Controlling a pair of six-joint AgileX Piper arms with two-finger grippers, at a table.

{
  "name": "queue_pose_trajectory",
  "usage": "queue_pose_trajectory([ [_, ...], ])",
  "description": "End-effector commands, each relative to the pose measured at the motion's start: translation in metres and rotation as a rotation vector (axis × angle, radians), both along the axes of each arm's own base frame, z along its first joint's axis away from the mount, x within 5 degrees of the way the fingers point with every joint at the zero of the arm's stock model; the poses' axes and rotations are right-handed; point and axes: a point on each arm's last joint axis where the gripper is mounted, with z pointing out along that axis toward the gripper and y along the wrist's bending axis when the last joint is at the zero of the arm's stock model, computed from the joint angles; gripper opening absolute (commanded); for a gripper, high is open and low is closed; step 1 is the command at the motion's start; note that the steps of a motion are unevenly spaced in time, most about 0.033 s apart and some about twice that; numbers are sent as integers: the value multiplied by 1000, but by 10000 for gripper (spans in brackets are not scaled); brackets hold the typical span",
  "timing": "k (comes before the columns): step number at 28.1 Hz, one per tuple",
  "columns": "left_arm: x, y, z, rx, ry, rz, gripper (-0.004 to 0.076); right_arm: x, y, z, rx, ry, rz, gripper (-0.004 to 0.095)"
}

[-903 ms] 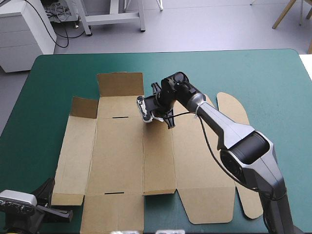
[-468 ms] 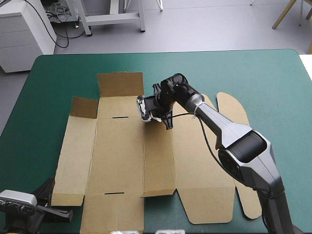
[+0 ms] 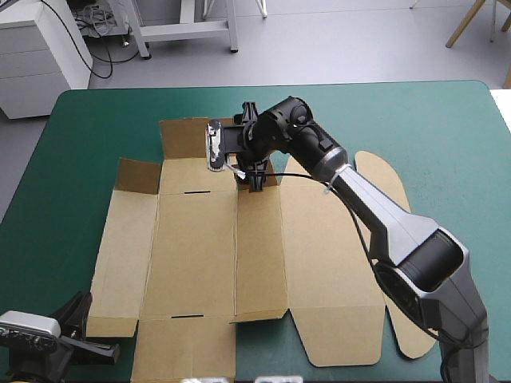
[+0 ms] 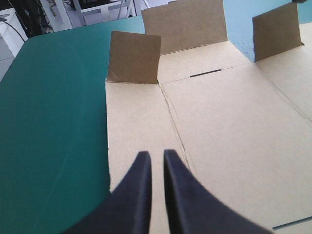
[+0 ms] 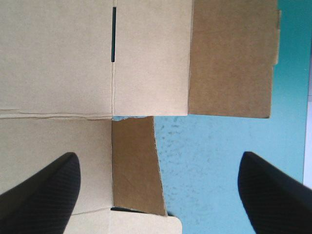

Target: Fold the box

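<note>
The brown box [image 3: 200, 247] lies as a cut sheet flat on the teal-green cover, with flaps raised along its far edge [image 3: 197, 137] and at its far left corner [image 3: 137, 175]. My right gripper [image 3: 251, 148] hangs over the far edge near the middle, open wide. In the right wrist view it [image 5: 158, 155] has a small raised flap [image 5: 134, 165] and bare cover between its fingers, touching neither. My left gripper [image 3: 89, 331] is at the near left corner of the sheet. Its fingers [image 4: 155, 158] stand a narrow slit apart above the box's left panel [image 4: 136, 122].
The lid panel with rounded tabs [image 3: 375, 175] spreads to the right, under the right arm. Another rounded tab [image 3: 411, 335] lies near the front right. Bare cover [image 3: 447, 136] stretches beyond the box to the far right, and more along the left edge [image 4: 48, 122].
The right gripper has opened wide and moved toward the far edge and a little left, off the small flap it was at. The left arm has stayed in place.
</note>
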Motion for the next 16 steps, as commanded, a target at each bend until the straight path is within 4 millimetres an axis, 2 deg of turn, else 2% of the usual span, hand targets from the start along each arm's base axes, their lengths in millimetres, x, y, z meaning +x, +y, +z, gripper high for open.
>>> queue_pose_trajectory([
  [1,1,0,12,-22,-81,0,150,-15,-17,48,64,-100,-40,809],
  [4,1,0,12,-22,-81,0,232,-16,-23,54,59,-121,-79,763],
  [6,1,0,12,-22,-81,0,282,-16,-26,58,68,-127,-118,634],
  [7,1,0,12,-22,-81,0,309,-17,-28,59,73,-128,-133,519],
  [10,1,0,12,-22,-81,0,370,-19,-32,66,82,-138,-173,69],
  [11,1,0,12,-22,-81,0,382,-20,-34,68,95,-138,-190,-12],
  [13,1,0,12,-22,-81,0,395,-22,-36,72,135,-124,-236,1],
  [16,1,-2,12,-54,-79,-14,396,-22,-38,74,296,-13,-432,-19],
])
